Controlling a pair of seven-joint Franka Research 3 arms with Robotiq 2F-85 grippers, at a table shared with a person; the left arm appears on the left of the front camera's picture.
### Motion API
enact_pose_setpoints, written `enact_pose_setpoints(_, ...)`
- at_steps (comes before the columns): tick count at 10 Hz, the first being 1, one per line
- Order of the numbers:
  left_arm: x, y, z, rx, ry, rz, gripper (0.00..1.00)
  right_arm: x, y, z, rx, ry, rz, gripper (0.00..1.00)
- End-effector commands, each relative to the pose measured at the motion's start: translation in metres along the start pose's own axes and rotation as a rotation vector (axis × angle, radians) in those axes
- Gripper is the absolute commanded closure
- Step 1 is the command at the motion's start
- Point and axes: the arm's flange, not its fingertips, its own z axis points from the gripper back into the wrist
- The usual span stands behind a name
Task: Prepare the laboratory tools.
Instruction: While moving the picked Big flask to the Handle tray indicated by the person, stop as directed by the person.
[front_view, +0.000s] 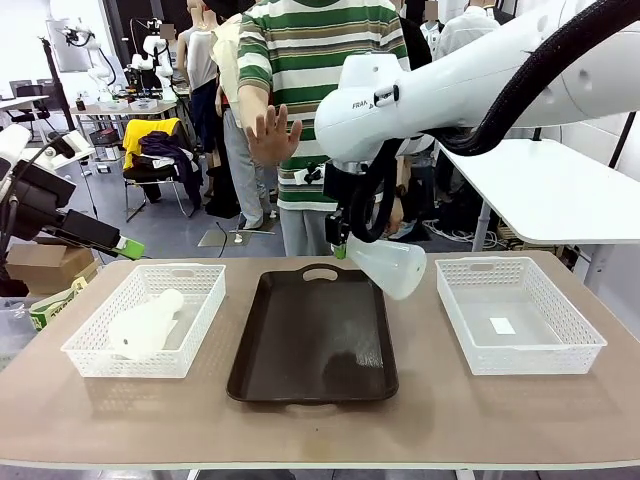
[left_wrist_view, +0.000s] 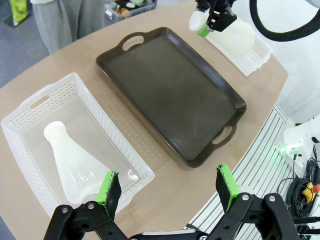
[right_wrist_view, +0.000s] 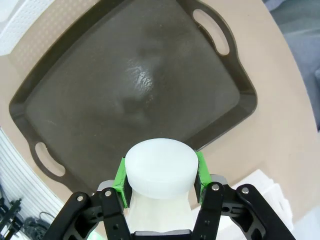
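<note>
Conical flasks number two in the front view. The held flask (front_view: 388, 266) hangs tilted over the far right corner of the dark tray (front_view: 310, 340). Its neck is clamped in the right hand (front_view: 340, 246), and its wide base points away from the tray toward the right basket (front_view: 520, 366). The lying flask (front_view: 145, 325) rests on its side in the left basket (front_view: 140, 372), just left of the tray. There is one tray between two white mesh baskets, all on the bench (front_view: 450, 420). The left hand (front_view: 126, 246) hovers well left of the tray, beyond the left basket. Behind the tray's far edge a person (front_view: 310, 70) in a striped shirt shows a raised palm (front_view: 272, 135).

In the left wrist view, the left hand (left_wrist_view: 167, 187) has its fingers spread wide with nothing between them, above the bench near a tray (left_wrist_view: 170, 95) handle. The lying flask (left_wrist_view: 75, 165) sits in its basket (left_wrist_view: 100, 117) beside the tray. Across the tray, the right hand (left_wrist_view: 216, 22) carries the held flask (left_wrist_view: 236, 39) in front of the other basket (left_wrist_view: 260, 52).

In the right wrist view, the right hand (right_wrist_view: 160, 175) presses its green pads (right_wrist_view: 120, 177) on both sides of the held flask (right_wrist_view: 160, 167) just under its white top. The tray (right_wrist_view: 135, 90) lies below with both handles in sight. A basket corner (right_wrist_view: 20, 25) shows beyond it.
</note>
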Motion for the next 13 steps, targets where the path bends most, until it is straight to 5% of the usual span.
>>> enact_pose_setpoints(1, -0.0004, 0.002, 0.0001, -0.018, -0.008, 0.002, 0.0, -0.0001, 0.0012, -0.003, 0.0, -0.002, 0.003, 1.0)
enact_pose_setpoints(13, -0.0004, 0.002, 0.0001, -0.018, -0.008, 0.002, 0.0, -0.0001, 0.0012, -0.003, 0.0, -0.002, 0.003, 1.0)
